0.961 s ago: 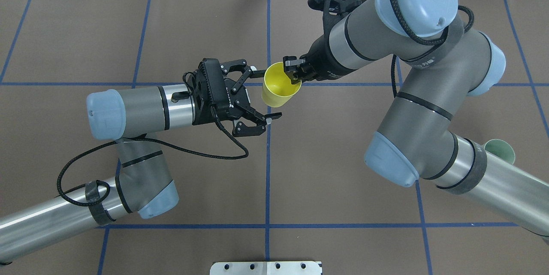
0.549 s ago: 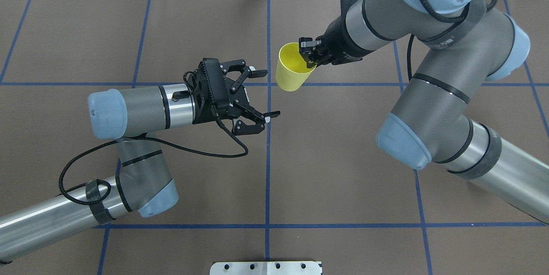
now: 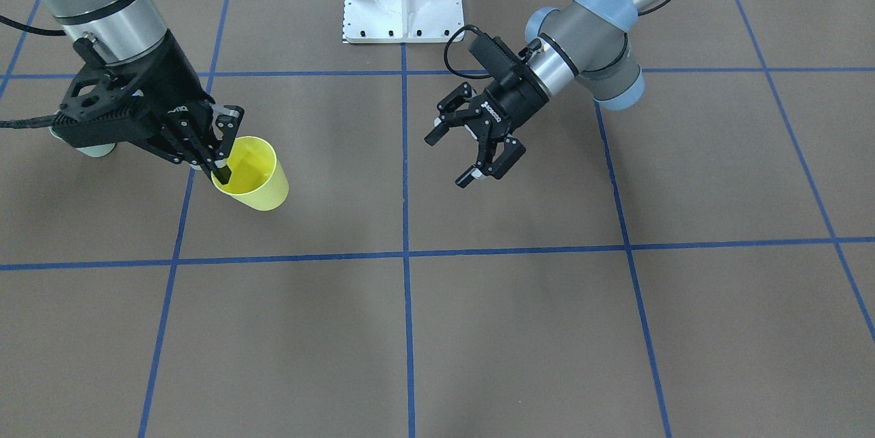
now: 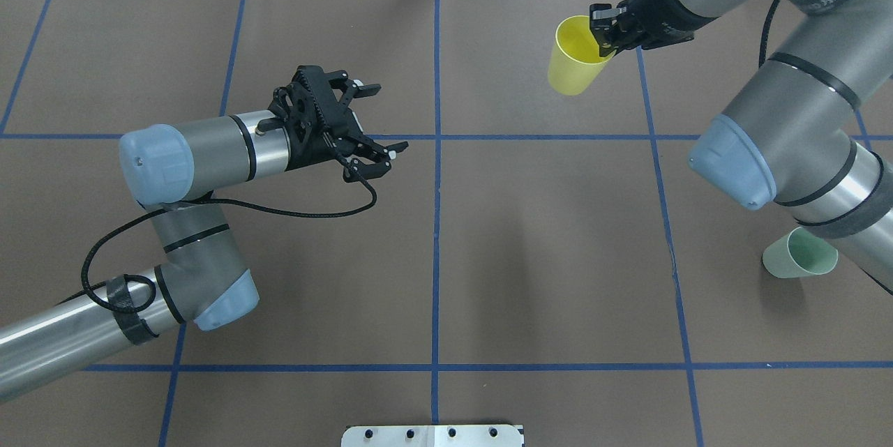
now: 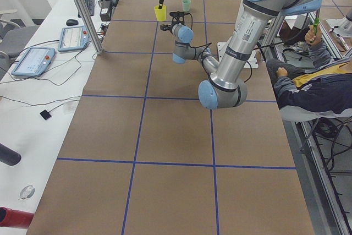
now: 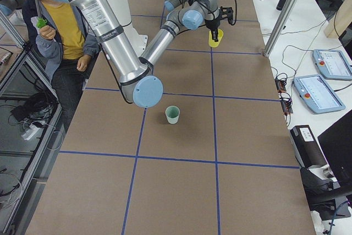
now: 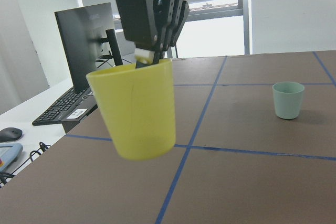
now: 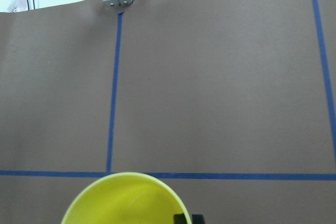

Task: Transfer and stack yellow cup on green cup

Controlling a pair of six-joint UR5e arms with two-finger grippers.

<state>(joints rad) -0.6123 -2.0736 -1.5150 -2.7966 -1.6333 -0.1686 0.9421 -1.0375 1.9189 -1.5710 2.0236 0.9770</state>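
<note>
The yellow cup [image 4: 575, 60] hangs tilted above the table at the far right, also seen in the front view [image 3: 253, 178] and the left wrist view [image 7: 134, 111]. My right gripper [image 4: 605, 39] is shut on its rim, one finger inside the cup and one outside. The green cup [image 4: 802, 253] stands upright on the table at the right, partly hidden by my right forearm; it shows whole in the right side view [image 6: 172, 114]. My left gripper [image 4: 387, 119] is open and empty, left of the centre line, well apart from both cups.
The white robot base plate [image 4: 432, 435] sits at the near edge. Blue tape lines [image 4: 437, 224] divide the brown table. A seated person [image 6: 60, 26] is beside the table on the robot's side. Screens and pendants [image 6: 319, 89] lie off the far edge.
My right arm has carried the yellow cup away from the centre to the far right. My left gripper has drawn back to the left and stays open.
</note>
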